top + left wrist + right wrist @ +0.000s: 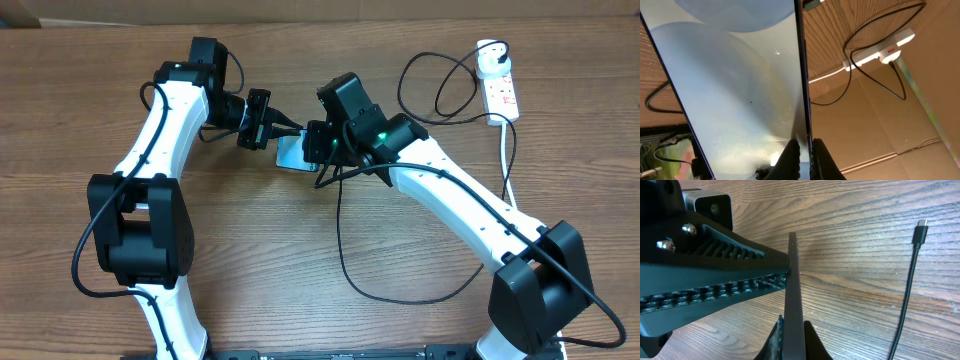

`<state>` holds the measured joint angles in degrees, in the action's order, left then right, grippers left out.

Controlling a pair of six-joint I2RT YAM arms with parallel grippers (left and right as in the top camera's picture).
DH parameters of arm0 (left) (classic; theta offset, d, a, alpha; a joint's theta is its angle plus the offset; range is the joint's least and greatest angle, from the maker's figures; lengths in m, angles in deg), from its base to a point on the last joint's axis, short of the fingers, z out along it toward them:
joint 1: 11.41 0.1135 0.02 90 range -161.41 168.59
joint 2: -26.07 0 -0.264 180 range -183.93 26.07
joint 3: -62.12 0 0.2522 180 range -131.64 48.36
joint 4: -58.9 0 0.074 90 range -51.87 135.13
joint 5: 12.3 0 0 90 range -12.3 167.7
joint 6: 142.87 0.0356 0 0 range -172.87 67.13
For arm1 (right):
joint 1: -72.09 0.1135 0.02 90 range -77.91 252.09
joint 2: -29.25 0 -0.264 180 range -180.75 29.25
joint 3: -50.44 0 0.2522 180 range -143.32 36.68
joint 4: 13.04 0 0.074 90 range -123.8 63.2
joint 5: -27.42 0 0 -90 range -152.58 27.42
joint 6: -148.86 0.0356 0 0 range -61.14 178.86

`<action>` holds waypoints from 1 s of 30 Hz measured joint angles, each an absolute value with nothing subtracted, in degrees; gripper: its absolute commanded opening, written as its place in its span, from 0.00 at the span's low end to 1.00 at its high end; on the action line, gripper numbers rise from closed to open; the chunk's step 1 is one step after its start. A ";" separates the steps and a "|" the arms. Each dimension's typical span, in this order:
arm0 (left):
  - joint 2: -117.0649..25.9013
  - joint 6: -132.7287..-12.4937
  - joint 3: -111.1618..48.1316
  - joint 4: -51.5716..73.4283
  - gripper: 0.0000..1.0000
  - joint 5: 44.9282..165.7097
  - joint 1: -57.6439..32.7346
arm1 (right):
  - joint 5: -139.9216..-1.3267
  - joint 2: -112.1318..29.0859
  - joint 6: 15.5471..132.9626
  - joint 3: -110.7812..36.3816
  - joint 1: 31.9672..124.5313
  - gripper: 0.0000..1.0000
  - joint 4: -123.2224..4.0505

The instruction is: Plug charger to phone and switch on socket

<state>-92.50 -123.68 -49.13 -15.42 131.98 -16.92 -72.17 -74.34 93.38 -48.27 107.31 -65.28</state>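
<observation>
Wood table [260, 270] — left hand [804, 159], right hand [792, 341] clamp phone [740, 90].

My left arm [165, 125] and right arm [460, 205] are smooth white shells linked by blocky black joints. A thin black cable [78, 265] loops out beside my left shoulder at eight o'clock overhead. A green light [381, 137] glows on my right wrist. My left claw [295, 129] is black, its fingers [730, 242] ribbed inside, with silver screws [687, 228] at ten o'clock. My right claw [792, 342] has dark tapered tips.
</observation>
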 measured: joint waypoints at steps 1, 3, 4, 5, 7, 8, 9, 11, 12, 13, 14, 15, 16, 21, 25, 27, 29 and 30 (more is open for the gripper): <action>-92.50 -123.68 -49.15 -15.42 0.04 131.83 -16.95 | -72.17 -74.34 93.36 -48.27 107.29 0.04 -65.26; -92.50 -123.68 -49.20 -15.44 0.04 131.28 -16.95 | -72.23 -74.34 93.36 -48.27 107.16 0.04 -65.28; -92.50 -123.68 -49.20 -15.40 0.04 130.98 -16.95 | -72.45 -74.36 93.34 -48.27 107.00 0.04 -65.35; -92.50 -123.66 -49.20 -15.29 0.05 130.54 -17.01 | -72.65 -74.36 93.36 -48.27 106.83 0.04 -65.41; -92.50 -123.42 -49.24 -15.53 0.09 128.86 -17.06 | -72.80 -74.36 93.34 -48.27 105.95 0.04 -65.63; -92.50 -123.11 -49.24 -15.92 0.12 127.83 -17.06 | -72.80 -74.30 93.34 -48.27 105.14 0.04 -65.52; -92.50 -122.63 -49.24 -15.90 0.18 126.94 -17.06 | -72.78 -74.21 93.36 -48.27 104.16 0.04 -65.52; -92.50 -120.73 -49.24 -15.90 0.30 125.47 -17.03 | -72.67 -73.86 93.31 -48.27 101.69 0.04 -66.61; -92.50 -119.59 -49.24 -15.88 0.31 124.84 -16.99 | -72.78 -73.58 93.34 -48.27 100.38 0.04 -67.29; -92.50 -118.22 -49.24 -15.64 0.31 124.51 -16.90 | -72.89 -73.14 93.29 -48.27 99.07 0.04 -67.84; -92.50 -115.88 -49.22 -14.85 0.31 124.38 -16.77 | -73.17 -72.51 93.31 -48.27 97.54 0.04 -68.34; -92.50 -112.82 -49.22 -13.23 0.36 124.71 -16.51 | -73.76 -71.67 93.29 -48.27 96.03 0.04 -68.69; -92.50 -109.74 -49.22 -11.22 0.53 125.49 -16.29 | -74.59 -70.87 93.34 -48.27 94.72 0.04 -68.86; -92.50 -95.09 -49.18 0.01 0.75 135.18 -15.74 | -82.48 -67.28 92.64 -48.29 88.05 0.04 -68.06; -92.50 -88.51 -49.22 6.26 0.91 143.96 -15.66 | -90.15 -66.91 92.31 -48.29 83.96 0.04 -65.69; -92.50 -87.14 -49.22 7.38 0.93 146.50 -15.66 | -93.52 -66.91 92.35 -48.27 82.52 0.04 -63.60; -92.50 -86.37 -49.22 8.60 0.94 148.88 -15.66 | -96.47 -66.91 93.07 -48.27 81.45 0.04 -60.95; -92.50 -86.04 -49.22 9.47 0.94 150.04 -15.66 | -97.52 -66.91 93.53 -48.27 81.15 0.04 -59.99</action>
<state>-92.50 -86.04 -49.22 9.47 150.04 -15.66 -97.52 -66.91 93.53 -48.27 81.15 -59.99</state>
